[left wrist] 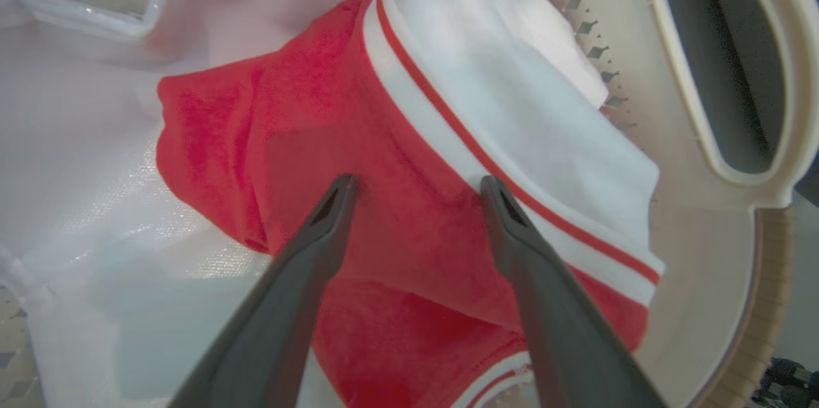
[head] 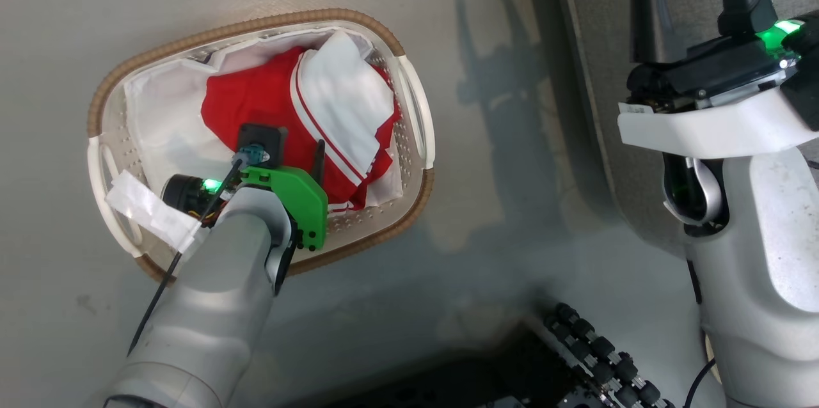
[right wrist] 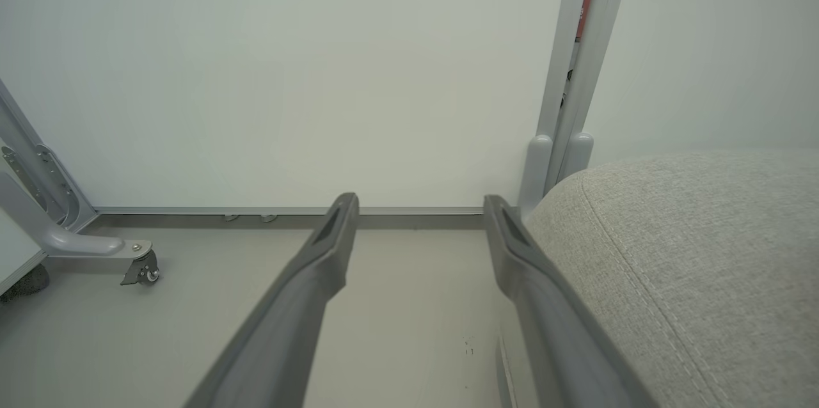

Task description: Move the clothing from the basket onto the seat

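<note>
An oval white perforated plastic laundry basket (head: 358, 14) with a brown woven-look rim stands on the pale grey floor (head: 57, 5). It is apart from the large light grey fabric-upholstered seat cushion (head: 595, 75), which is at the floor's right side in the head view. Inside the basket, on its plain white cloth liner (head: 160, 120), lies the bright red soft clothing (head: 249, 101) with a white panel and white stripe trim. The clothing is heaped toward the end with the cream side handle (left wrist: 742, 181) and reaches that wall. The left gripper (left wrist: 417, 184) reaches down into the basket from its near edge. Its two long dark fingers (left wrist: 320, 235) are spread apart, tips just above the red fabric beside the striped band, with nothing pinched between them. The right gripper (right wrist: 419, 203) hangs empty with its fingers likewise parted, just beside the rounded, seam-stitched edge of the seat cushion, above bare floor. It points toward a white wall panel (right wrist: 288, 75) and a grey metal frame foot with a castor (right wrist: 137, 267).
</note>
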